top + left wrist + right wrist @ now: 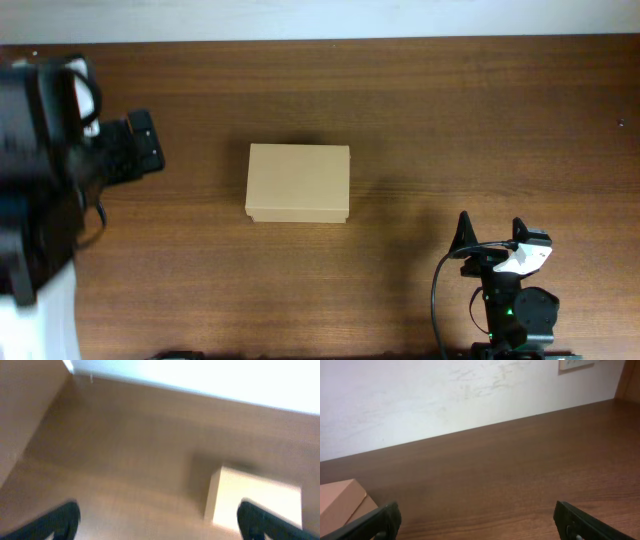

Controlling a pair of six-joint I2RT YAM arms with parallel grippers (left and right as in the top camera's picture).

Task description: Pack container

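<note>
The container [298, 183], a plain brown cardboard box with its flap lid down, lies in the middle of the table. My left gripper [148, 143] is open and empty, well to the left of the box. The left wrist view is blurred and shows the box [260, 497] at lower right, beyond the spread fingers [159, 525]. My right gripper [490, 234] is open and empty near the front edge, to the right of the box. The right wrist view shows a corner of the box [340, 502] at lower left, beside the spread fingers [477, 525].
The dark wooden table [450, 120] runs back to a white wall [445, 395]. The left arm's dark bulk [35, 170] fills the left edge of the overhead view. The right arm's base [512, 315] sits at the front edge.
</note>
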